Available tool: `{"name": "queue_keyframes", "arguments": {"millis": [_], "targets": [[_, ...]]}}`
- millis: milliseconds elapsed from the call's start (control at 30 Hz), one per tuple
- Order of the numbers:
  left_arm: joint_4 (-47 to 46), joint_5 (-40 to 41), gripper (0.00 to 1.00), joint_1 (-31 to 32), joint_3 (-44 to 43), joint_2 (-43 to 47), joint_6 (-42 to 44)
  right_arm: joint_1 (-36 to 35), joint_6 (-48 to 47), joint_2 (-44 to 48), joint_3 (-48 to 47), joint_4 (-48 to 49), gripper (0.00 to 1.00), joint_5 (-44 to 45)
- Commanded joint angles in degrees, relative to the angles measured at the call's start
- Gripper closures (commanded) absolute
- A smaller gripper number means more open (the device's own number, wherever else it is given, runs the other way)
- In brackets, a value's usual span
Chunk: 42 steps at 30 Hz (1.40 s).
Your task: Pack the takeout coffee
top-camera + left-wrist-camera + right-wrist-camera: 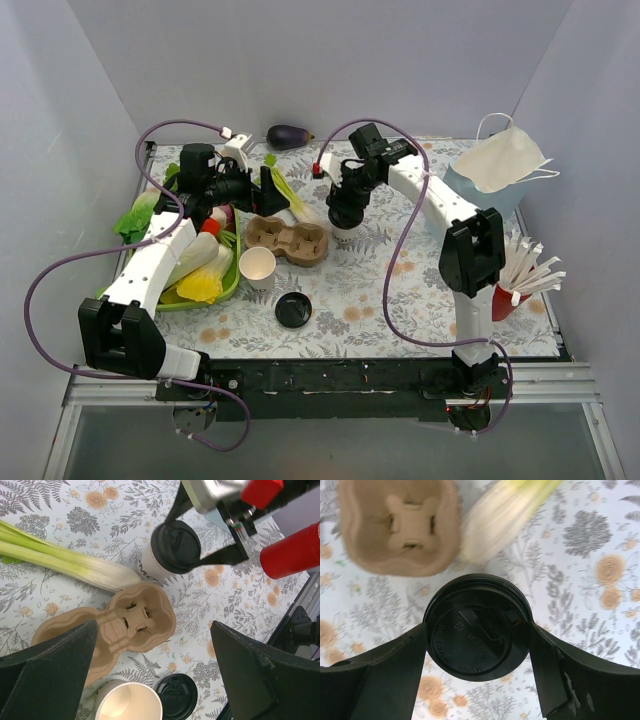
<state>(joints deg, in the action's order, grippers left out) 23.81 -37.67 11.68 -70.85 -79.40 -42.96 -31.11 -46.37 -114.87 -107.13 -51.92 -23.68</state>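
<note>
Right gripper (477,635) fingers pressed on both sides of the black lid of the takeout coffee (477,627), pinching it. Cup is held just beside the cardboard cup carrier (155,605) and the leek (75,565) end, just off the floral table (100,520). Left gripper (153,630) spread wide, holding nothing, above the carrier. Lidless paper cup (130,705) and loose black lid (176,696) near the carrier's near side

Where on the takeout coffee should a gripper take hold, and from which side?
At the black dome lid's rim, from straight above: the takeout coffee is upright, round, with the leek and cup carrier close beside it. The right gripper holds it that way.
</note>
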Motion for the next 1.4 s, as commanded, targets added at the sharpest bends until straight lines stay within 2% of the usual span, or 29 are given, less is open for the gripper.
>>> {"name": "queue_keyframes", "arguments": {"millis": [0, 233, 433, 500, 533, 600, 733, 767, 933, 1000, 1100, 1133, 1233, 1367], "targets": [[1.4, 0.6, 0.02, -0.6, -0.1, 2.2, 1.6, 0.8, 2.5, -4.8, -9.9, -0.5, 0.28, 0.2], [1.3, 0.4, 0.02, -0.8, 0.2, 1.0, 1.7, 1.4, 4.9, -11.3, -17.6, -0.2, 0.25, -0.2], [1.6, 6.4, 0.02, -0.8, -0.3, -0.7, 2.0, 1.8, 9.2, -13.1, -18.5, 2.1, 0.13, 1.1], [2.6, 5.1, 0.03, -0.8, -1.0, -0.9, 4.7, 2.1, 11.4, -13.2, -18.7, 3.0, 0.07, 1.3], [4.8, 4.0, 0.05, -0.7, -1.4, -1.3, 10.8, 2.4, 12.1, -13.0, -18.8, 3.3, 0.06, 1.1], [8.0, -0.4, 0.11, -0.7, -4.1, -2.8, 16.9, 2.7, 13.2, -12.8, -19.8, 3.3, 0.02, 0.2], [18.3, -4.9, 0.14, -0.7, -8.8, -5.5, 33.8, 3.9, 16.1, -10.4, -20.3, 4.0, 0.02, -0.4], [20.5, -5.6, 0.14, -0.7, -9.8, -7.6, 41.1, 4.0, 16.6, -9.9, -20.4, 4.0, 0.02, -1.0], [37.8, -6.4, 0.24, -0.7, -22.1, -17.4, 60.3, 5.5, 19.3, -3.1, -16.7, 4.2, 0.02, -3.6], [41.3, -5.7, 0.28, -0.6, -25.2, -21.6, 67.1, 5.8, 19.4, 1.1, -14.4, 3.8, 0.02, -4.3], [43.7, -3.5, 0.33, 0.2, -26.6, -23.6, 71.9, 6.2, 19.3, 7.3, -8.1, 3.5, 0.02, -3.9], [43.1, -2.5, 0.38, 1.1, -26.0, -24.0, 74.5, 6.4, 19.4, 8.7, -6.7, 3.2, 0.02, -3.9], [40.5, 1.0, 0.43, 2.6, -22.5, -23.5, 79.0, 7.7, 19.9, 14.1, -1.3, 3.0, 0.02, -4.0], [40.5, 3.6, 0.48, 4.5, -21.5, -24.7, 82.0, 9.1, 20.5, 20.1, 6.7, 3.4, 0.02, -3.7]]}}
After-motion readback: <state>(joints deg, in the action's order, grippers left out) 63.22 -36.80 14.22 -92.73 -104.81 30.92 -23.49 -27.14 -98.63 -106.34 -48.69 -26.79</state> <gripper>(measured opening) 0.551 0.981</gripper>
